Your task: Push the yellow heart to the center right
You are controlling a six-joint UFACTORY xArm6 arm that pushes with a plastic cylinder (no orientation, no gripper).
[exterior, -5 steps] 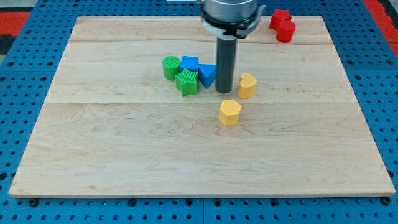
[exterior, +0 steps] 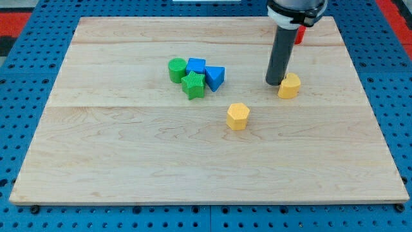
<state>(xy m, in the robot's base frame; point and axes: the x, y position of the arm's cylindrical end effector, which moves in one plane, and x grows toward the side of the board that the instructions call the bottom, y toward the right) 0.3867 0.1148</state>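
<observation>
Yellow heart [exterior: 290, 85] farther right, upright

No readable text, labels, brands, numbers or signs are showing anywhere: nothing on the blocks, the rod, the wooden tabletop [exterior: 129, 161] or the blue pegboard surround [exterior: 26, 96].

A single camera looks down at a steep slant from beyond the view's bottom edge of the desk [exterior: 129, 180], facing its far edge. It stands back enough to take in almost the whole wooden top and its blue pegboard [exterior: 19, 129] surround.
</observation>
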